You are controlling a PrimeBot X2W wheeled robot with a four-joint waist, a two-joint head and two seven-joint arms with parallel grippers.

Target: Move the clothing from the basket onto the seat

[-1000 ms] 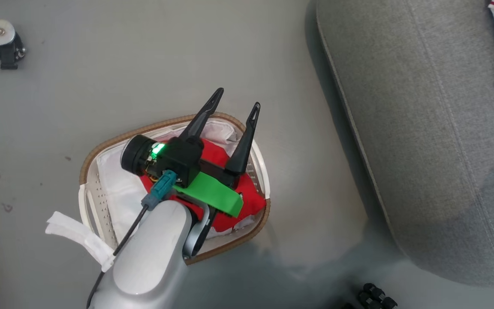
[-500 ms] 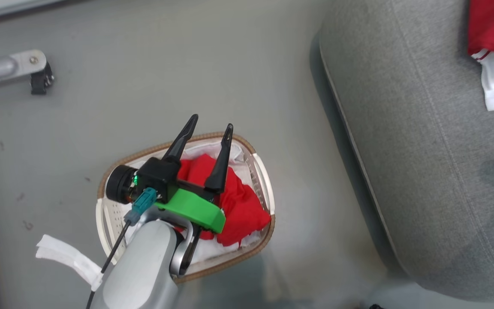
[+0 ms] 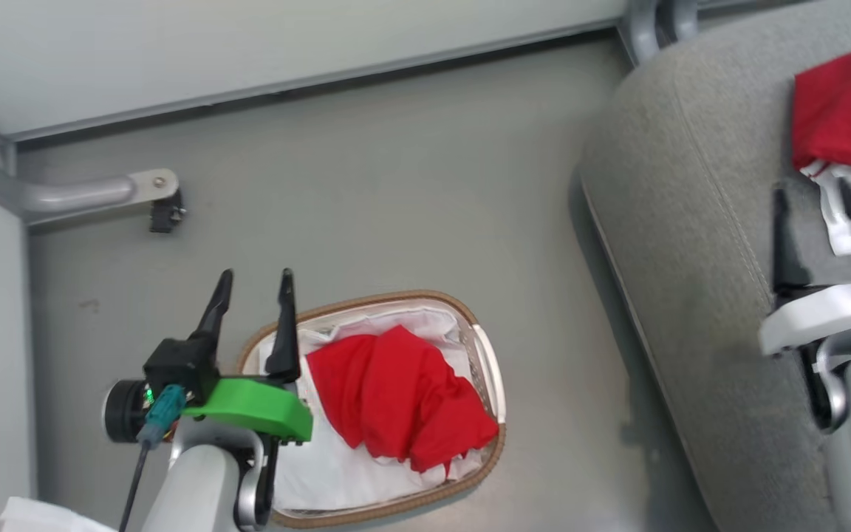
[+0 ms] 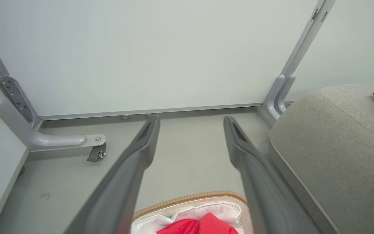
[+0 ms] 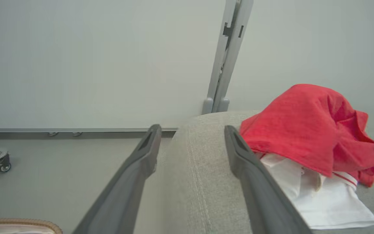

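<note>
basket (image 3: 490,373): white perforated plastic, brown woven rim; liner (image 3: 337,473) white. clothing (image 3: 400,399) inside: plain bright red. seat (image 3: 691,258): grey woven fabric, lighter seam line. garment pile (image 5: 304,130) on it: red on top, white underneath with a thin red stripe. left end effector (image 3: 257,273): dark grey fingers (image 4: 131,169), green bracket (image 3: 255,406), black housing (image 3: 182,366). right end effector (image 3: 812,189): dark grey fingers (image 5: 135,175), white bracket (image 3: 817,314). floor (image 3: 396,185): flat grey. wall panels (image 3: 248,44): pale grey-white, grey metal frame (image 3: 78,193).
</note>
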